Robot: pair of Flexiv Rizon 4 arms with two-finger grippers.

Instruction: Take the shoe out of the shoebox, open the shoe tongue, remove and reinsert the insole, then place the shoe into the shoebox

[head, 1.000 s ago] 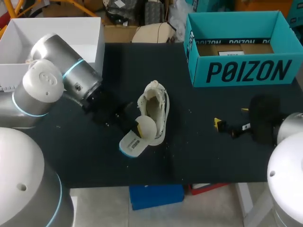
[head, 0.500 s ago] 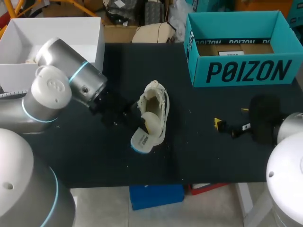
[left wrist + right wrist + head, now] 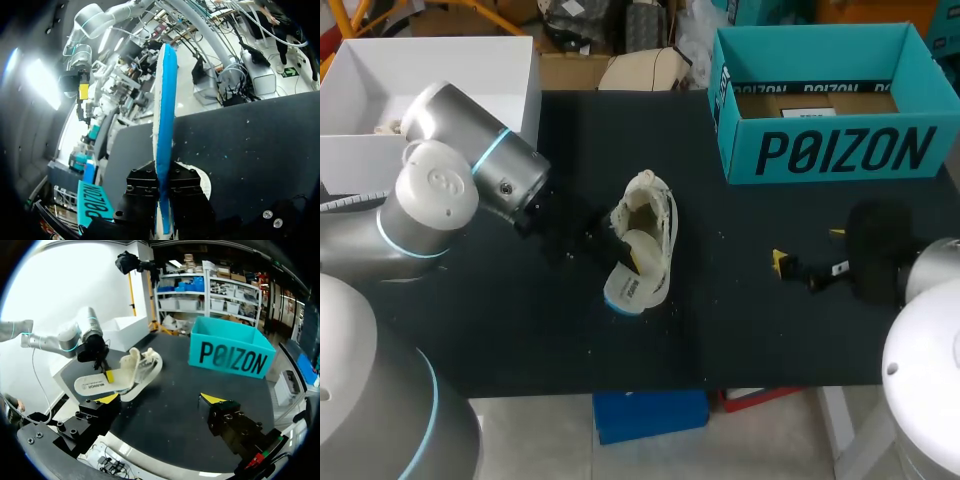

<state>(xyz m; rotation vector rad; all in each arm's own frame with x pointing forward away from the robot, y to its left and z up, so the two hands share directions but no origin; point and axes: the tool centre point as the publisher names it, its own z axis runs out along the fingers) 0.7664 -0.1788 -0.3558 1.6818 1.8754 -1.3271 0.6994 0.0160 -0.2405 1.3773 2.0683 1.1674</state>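
While the left gripper (image 3: pixel 623 256) pinches the insole (image 3: pixel 626 291) partway inside the shoe (image 3: pixel 658 222) at frame ctr, the right gripper (image 3: pixel 807 248) sits spread at mid right, w/ the shoebox (image 3: pixel 840 150) at upper right.

The white shoe (image 3: pixel 648 225) lies mid-table, its opening gaping wide and pale lining showing. The insole (image 3: pixel 626 290), white with a blue edge and dark print on its face, has one end up at the shoe's opening. The other end pokes out past the shoe over the table, and the left gripper (image 3: pixel 633 263) pinches the insole nearer its middle from both sides. The teal shoebox (image 3: pixel 830 155) stands open and upright at the far right of the table, well apart from the shoe, with brown cardboard inside.
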